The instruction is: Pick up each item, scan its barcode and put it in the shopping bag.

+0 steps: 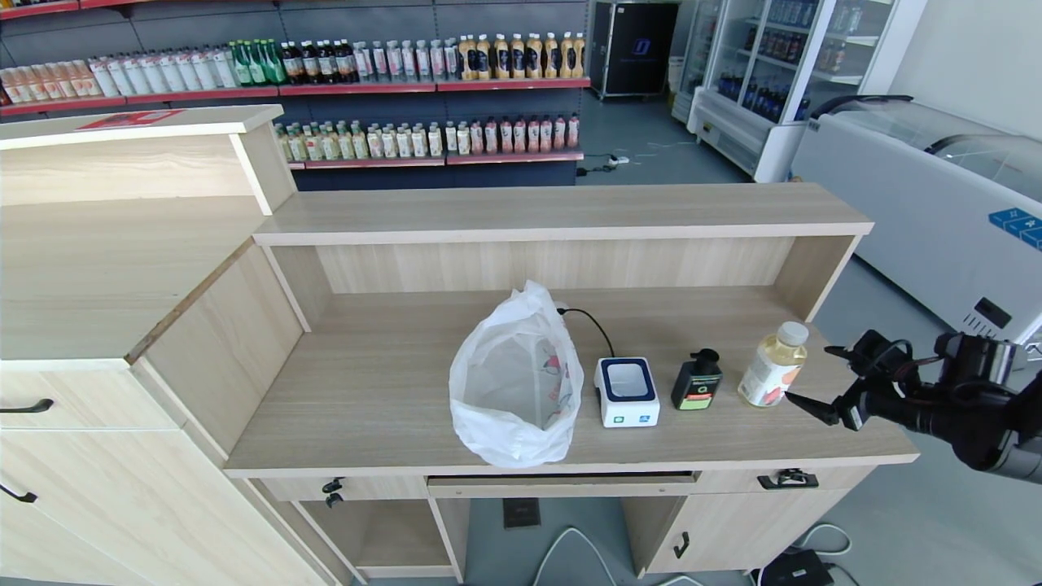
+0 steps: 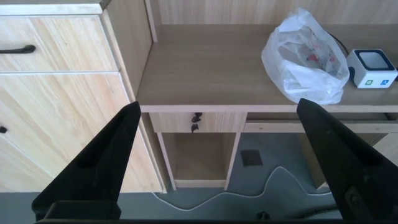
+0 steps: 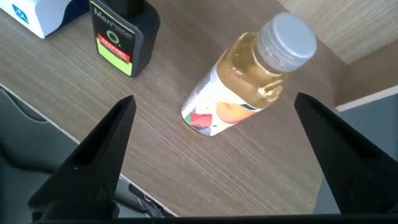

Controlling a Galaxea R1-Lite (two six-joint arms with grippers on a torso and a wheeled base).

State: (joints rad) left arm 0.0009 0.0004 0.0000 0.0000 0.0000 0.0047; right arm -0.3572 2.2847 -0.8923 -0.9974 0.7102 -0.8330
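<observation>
Head view: right gripper (image 1: pixel 810 376) wide open, empty, just right of juice bottle (image 1: pixel 773 365) — likely lined up for pick. Leftward on wooden counter (image 1: pixel 366 391): black pump bottle (image 1: pixel 697 381), scanner (image 1: pixel 625 391), shopping bag (image 1: pixel 514 382), mouth open. Drink shelves (image 1: pixel 423 81) far behind.
Left wrist view: left gripper (image 2: pixel 217 162) wide open, empty, off counter's near-left edge — out of way.
Right wrist view: juice bottle upright, untouched.

Bright, even daylight; soft shadows, edges perhaps warped.

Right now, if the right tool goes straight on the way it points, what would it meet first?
Most likely the yellow drink bottle, standing on the counter right in front of the open right tool.
</observation>
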